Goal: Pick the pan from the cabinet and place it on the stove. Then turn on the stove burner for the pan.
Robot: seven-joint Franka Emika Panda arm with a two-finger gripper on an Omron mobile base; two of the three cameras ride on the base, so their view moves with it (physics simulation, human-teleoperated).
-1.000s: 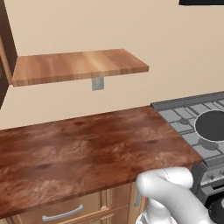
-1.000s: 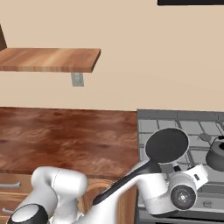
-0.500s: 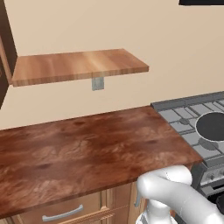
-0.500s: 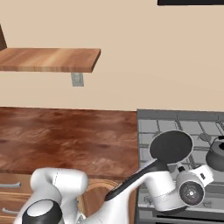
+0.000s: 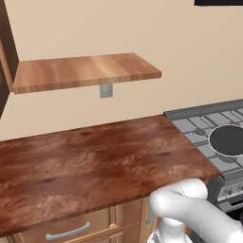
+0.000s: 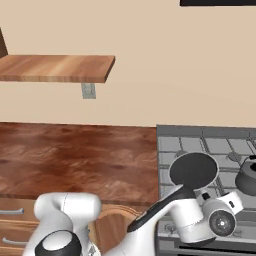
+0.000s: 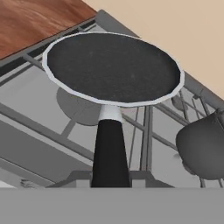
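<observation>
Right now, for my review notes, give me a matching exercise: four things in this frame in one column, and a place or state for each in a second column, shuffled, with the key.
Things:
1. pan
2. kettle
3. wooden shelf
4. gripper

Places or states:
A. fixed to the wall above the counter
B. shut on the black handle, at the stove's front edge
C. held over the stove grates, near its left side
D. sitting on the stove, right of the pan

Pairs: 1-C, 2-D, 3-A, 4-B
</observation>
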